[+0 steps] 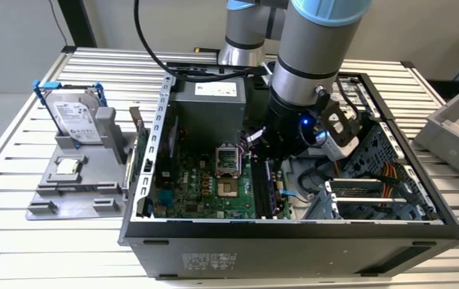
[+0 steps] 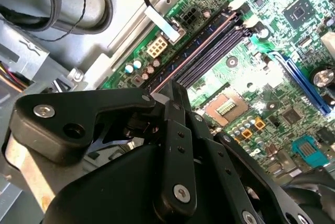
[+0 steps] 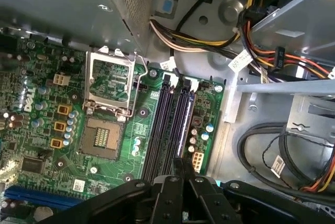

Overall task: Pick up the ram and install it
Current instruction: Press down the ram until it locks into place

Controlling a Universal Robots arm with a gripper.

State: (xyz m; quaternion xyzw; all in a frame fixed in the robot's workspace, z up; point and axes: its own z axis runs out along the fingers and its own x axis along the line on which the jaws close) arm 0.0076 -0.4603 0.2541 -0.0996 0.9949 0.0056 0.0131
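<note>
- Gripper (image 2: 175, 90), inside the open computer case (image 1: 294, 232): jaws pinching the ram (image 2: 194, 51), held edge-on.
- Ram: lower edge set along the memory slots (image 3: 170, 124) on the green motherboard (image 3: 112, 145).
- Further off on the table (image 1: 20, 150): grey fixture (image 1: 73, 180) holding a hard drive (image 1: 77, 114).

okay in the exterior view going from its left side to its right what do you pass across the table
Hard drive in its blue frame → grey holder stand with the CPU chip → motherboard inside the open computer case → gripper over the memory slots → grey bin.
</note>
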